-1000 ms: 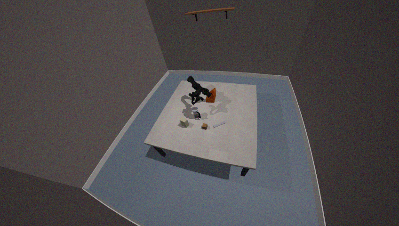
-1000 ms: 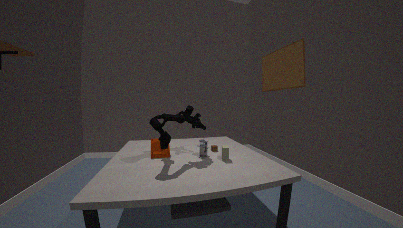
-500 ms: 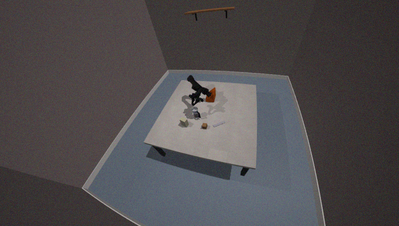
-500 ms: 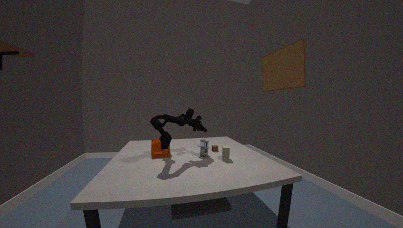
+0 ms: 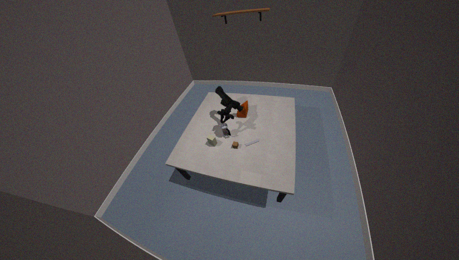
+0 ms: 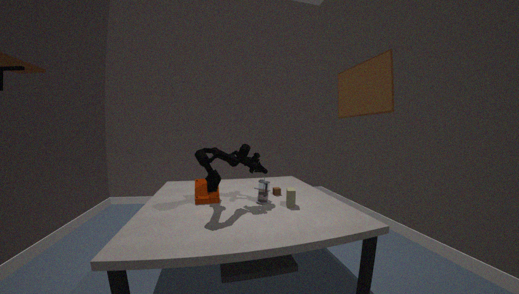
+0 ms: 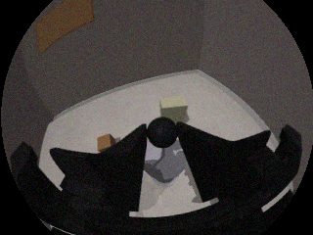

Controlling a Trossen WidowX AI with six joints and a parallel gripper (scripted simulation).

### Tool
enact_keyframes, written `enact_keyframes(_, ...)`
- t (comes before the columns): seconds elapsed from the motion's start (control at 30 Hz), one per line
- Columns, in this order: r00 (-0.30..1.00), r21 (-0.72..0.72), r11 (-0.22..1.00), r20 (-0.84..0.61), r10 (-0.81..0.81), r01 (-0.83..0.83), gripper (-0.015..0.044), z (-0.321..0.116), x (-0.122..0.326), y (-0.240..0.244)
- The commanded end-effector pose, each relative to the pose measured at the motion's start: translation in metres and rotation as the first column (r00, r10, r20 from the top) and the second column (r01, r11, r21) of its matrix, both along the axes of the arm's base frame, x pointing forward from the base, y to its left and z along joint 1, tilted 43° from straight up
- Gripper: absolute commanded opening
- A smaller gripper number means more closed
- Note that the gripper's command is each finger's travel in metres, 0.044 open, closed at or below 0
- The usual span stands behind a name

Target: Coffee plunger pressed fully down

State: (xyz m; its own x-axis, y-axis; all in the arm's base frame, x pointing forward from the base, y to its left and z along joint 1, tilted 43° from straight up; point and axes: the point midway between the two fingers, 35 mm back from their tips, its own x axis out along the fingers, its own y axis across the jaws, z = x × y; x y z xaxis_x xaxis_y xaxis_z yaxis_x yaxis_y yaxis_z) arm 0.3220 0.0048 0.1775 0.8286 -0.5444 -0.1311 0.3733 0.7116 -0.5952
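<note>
Arm: matte black from end to end in the exterior view, a jointed arm (image 5: 226, 99) (image 6: 206, 163) of slim links and chunkier, rounded joints.
Base: bright orange (image 5: 245, 112) (image 6: 199, 191), blocky, with an upright part and a lower slab; small dark spots near its corners, left of centre in the exterior frame.
Drum: a stubby black cylinder (image 6: 245, 149) standing proud of the forearm's far end.
Hand (image 5: 222, 121) (image 6: 266, 171) (image 7: 160, 127): black too, with two matching sides.
Fingers: broad and angular, narrowing to points near mid-frame in the wrist view.
Markings, cables: too dark to tell.
</note>
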Motion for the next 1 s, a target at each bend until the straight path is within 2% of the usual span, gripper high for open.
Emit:
enact_keyframes(0.0,0.998,-0.031,0.999,-0.057,-0.033,0.031,0.0126,-0.021,-0.004,-0.016)
enact_keyframes(0.97,0.998,-0.036,0.999,-0.052,-0.033,0.032,0.0126,-0.024,0.009,-0.022)
